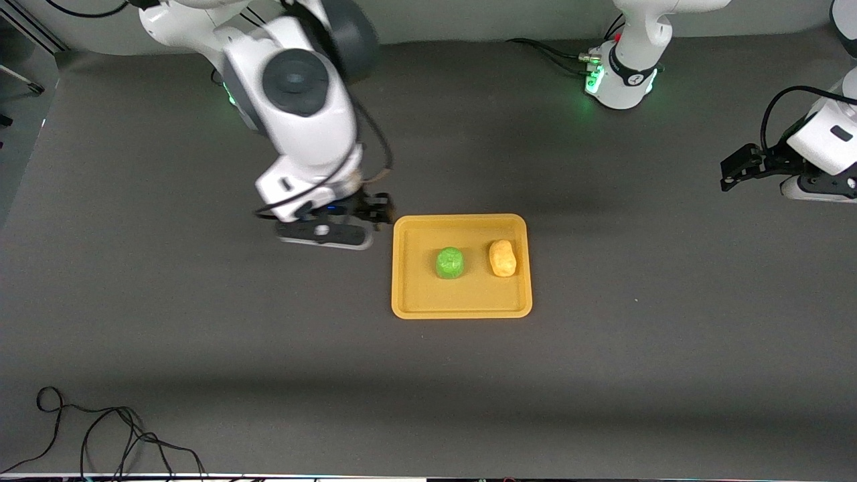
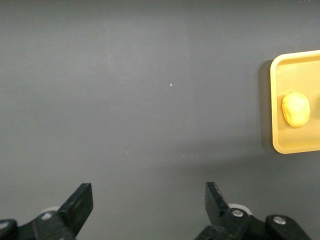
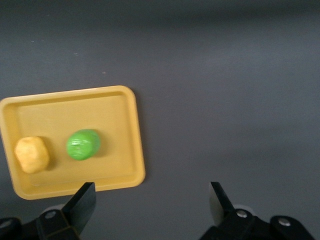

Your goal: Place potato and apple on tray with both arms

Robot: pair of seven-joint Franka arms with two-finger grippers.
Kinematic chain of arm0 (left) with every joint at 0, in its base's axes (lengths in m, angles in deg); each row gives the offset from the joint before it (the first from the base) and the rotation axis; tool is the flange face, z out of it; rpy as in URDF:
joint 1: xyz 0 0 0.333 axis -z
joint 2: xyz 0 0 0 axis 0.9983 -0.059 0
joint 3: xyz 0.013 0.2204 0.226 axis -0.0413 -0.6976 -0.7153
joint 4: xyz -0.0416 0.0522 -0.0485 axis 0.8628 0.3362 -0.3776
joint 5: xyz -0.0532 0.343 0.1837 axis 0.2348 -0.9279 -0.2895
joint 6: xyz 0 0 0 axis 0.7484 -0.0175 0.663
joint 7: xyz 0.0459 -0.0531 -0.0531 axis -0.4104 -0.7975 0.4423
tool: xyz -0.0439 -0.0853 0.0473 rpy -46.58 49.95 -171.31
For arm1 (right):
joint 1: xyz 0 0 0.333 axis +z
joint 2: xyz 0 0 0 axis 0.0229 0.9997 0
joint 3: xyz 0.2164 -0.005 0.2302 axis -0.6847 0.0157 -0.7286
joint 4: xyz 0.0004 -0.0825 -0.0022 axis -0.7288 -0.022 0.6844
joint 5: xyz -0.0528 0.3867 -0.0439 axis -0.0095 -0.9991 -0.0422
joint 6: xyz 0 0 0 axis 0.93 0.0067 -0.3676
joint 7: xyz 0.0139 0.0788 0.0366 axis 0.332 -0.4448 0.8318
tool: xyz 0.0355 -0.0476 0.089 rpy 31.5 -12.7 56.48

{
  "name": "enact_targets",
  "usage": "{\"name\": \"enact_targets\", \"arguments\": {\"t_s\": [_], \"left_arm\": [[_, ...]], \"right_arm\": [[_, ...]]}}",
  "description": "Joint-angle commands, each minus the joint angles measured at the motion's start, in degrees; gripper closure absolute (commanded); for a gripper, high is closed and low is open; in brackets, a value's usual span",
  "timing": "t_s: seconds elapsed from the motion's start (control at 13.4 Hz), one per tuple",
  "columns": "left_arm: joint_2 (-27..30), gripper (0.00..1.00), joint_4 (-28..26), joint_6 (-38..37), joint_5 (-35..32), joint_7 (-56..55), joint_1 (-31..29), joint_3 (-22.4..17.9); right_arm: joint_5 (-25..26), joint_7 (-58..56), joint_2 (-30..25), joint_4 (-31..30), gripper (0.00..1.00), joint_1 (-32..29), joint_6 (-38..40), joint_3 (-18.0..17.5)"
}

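Right gripper (image 1: 375, 215): up in the air over bare table just off the tray's corner toward the right arm's end, on the side of the arm bases. Fingers (image 3: 84, 200) spread wide, nothing between them. Its wrist view looks down past the fingertips onto the tray with both items in it.

Left gripper (image 1: 736, 167): over bare table near the table edge at the left arm's end, well apart from the tray. Fingers (image 2: 80, 200) parted wide, empty. Its wrist view shows only grey table under them, with one end of the tray and the potato farther off. This arm waits.

Table (image 1: 201, 335): dark grey mat. Loose black cable (image 1: 100, 435) coiled near the edge closest to the camera, at the corner toward the right arm's end.

Tray (image 1: 462, 309): yellow-orange, rounded corners, low rim, flat on the table around the middle.

Apple (image 1: 450, 262): bright green, bumpy, resting inside the tray near its centre, a little toward the right arm's end.

Potato (image 1: 502, 258): orange-yellow, oblong, inside the tray just beside the apple on the left arm's side, long axis pointing from camera edge to base edge. The two are apart, not touching; neither touches the rim.

Arm bases along the farthest edge, lit green.
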Motion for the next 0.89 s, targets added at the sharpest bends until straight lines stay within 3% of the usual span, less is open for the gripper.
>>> {"name": "enact_targets", "arguments": {"t_s": [0.0,0.22,0.45,0.67,0.82], "left_arm": [[-1.2,0.0,2.5,-1.3,-0.8,1.0,0.0,0.0],[-1.3,0.0,3.0,-1.4,-0.8,1.7,-0.1,-0.2],[-1.3,0.0,3.3,-1.5,-0.9,2.6,-0.1,-0.2],[-1.4,0.0,3.5,-1.5,-0.9,2.6,-0.1,-0.2],[-1.8,0.0,3.7,-1.5,-0.9,2.6,-0.1,-0.2]], "right_arm": [[-1.9,-9.2,-13.3,-16.6,0.0,-8.3,-2.2,-1.4],[-2.4,-20.3,-19.6,-22.8,0.0,-19.8,-2.1,-3.7],[-2.6,-29.8,-22.3,-26.1,0.0,-29.5,-2.1,-4.0],[-2.6,-35.5,-22.3,-25.8,0.0,-34.8,-2.0,-3.3],[-2.6,-38.0,-22.3,-25.2,0.0,-34.5,-1.7,0.4]]}}
